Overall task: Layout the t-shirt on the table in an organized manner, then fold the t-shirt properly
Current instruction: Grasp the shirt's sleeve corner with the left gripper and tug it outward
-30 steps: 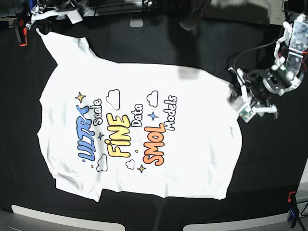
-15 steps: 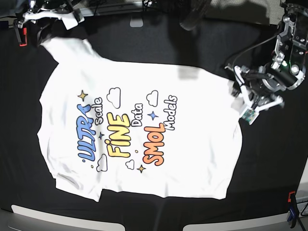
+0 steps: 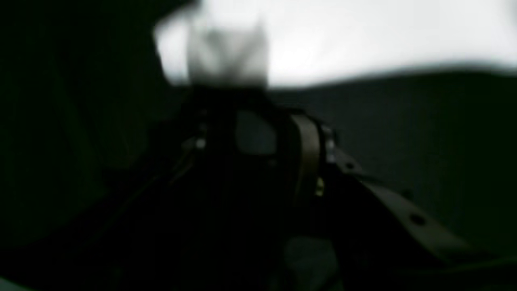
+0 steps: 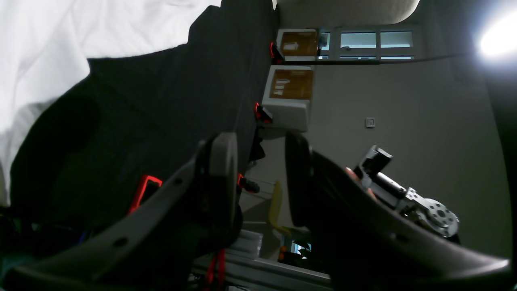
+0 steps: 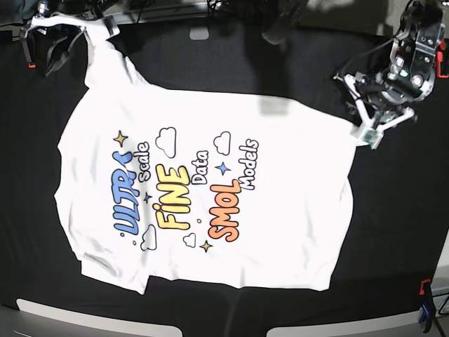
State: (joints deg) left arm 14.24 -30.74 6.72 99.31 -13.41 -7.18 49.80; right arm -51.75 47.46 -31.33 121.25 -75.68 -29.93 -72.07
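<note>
- Table [image 5: 393, 232]: black cloth.
- T-shirt [image 5: 210, 189]: spread print-up mid-table, long axis running side to side in base view, one sleeve stretched toward far-left corner.
- Left gripper [image 5: 365, 119]: nearer arm, at shirt's right edge; wrist view too blurred, can't tell its grip.
- Right gripper [image 4: 258, 161]: jaws apart, empty, beside the sleeve tip.

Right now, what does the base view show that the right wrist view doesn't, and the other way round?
Only the base view shows the t-shirt's whole printed front, spread flat, and the left gripper by its edge. Only the right wrist view shows the right gripper up close, jaws apart with nothing between them, plus a wall and windows behind. Both show white shirt fabric on the table's black cloth and red clamps.
</note>
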